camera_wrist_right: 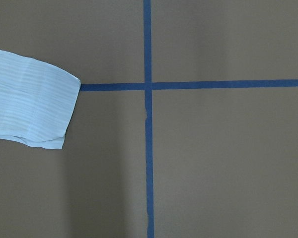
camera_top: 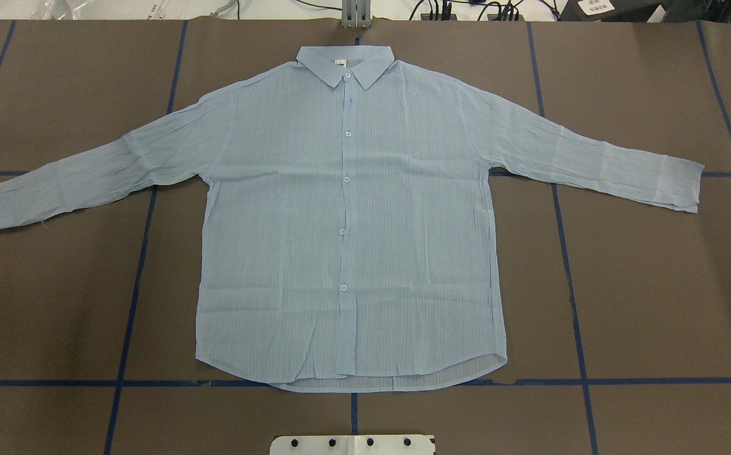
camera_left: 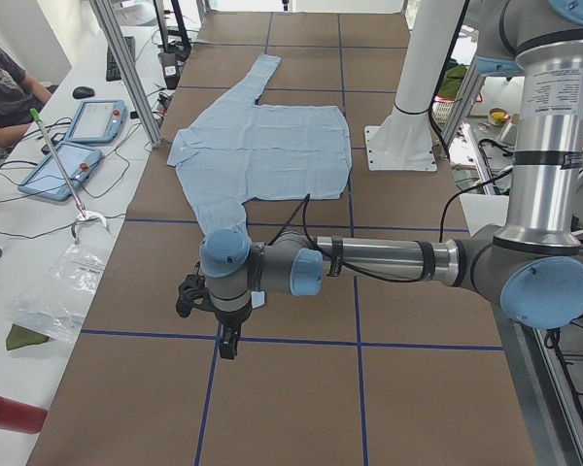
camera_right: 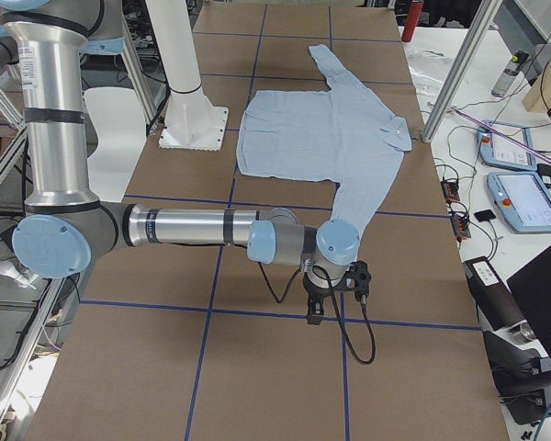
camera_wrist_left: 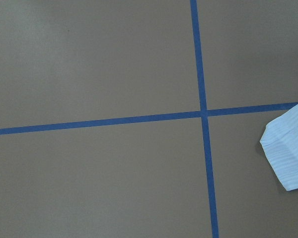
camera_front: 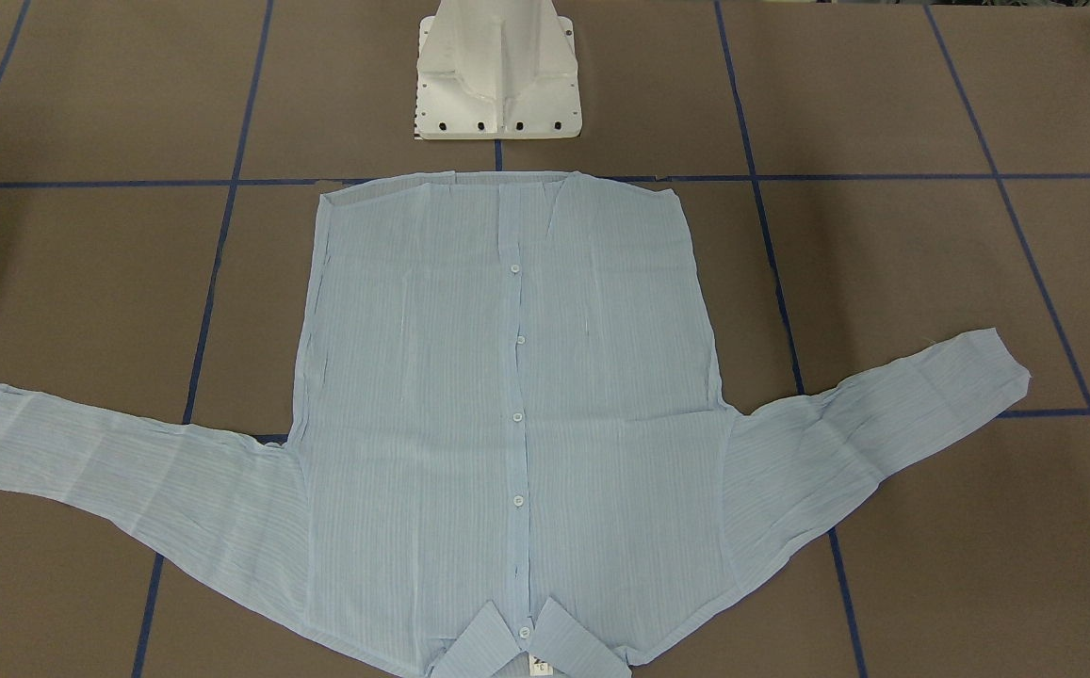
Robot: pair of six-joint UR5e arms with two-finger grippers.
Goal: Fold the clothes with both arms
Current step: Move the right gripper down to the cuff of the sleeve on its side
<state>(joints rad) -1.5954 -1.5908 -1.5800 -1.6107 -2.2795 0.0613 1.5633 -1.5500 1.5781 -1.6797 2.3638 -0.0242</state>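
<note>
While both arms hang low over the table [camera_top: 656, 284], I see the shirt [camera_top: 346, 221] lying flat and face up in the middle, buttoned down the front. Its collar [camera_top: 346, 63] points away from the white pedestal [camera_front: 497, 75]; its hem lies nearest the pedestal and overlaps a blue tape line [camera_top: 656, 381]; both sleeves are spread out to the sides.

The left arm [camera_left: 379, 260] reaches out level over the table's end on the robot's left; the left gripper [camera_left: 229, 345] points straight down near the end of the left sleeve [camera_top: 87, 170]. Its wrist camera catches only that sleeve's cuff [camera_wrist_left: 288, 153] at the frame's right edge, beside a tape crossing; whether the fingers are apart or together I cannot tell from the side view alone.

The right arm [camera_right: 184, 225] is stretched out the same way at the other end; the right gripper [camera_right: 314, 312] points down near the end of the right sleeve [camera_top: 605, 161]. The right cuff [camera_wrist_right: 32, 101] lies at the left of that wrist view, its edge meeting a tape line; I cannot tell how those fingers stand either.
</note>
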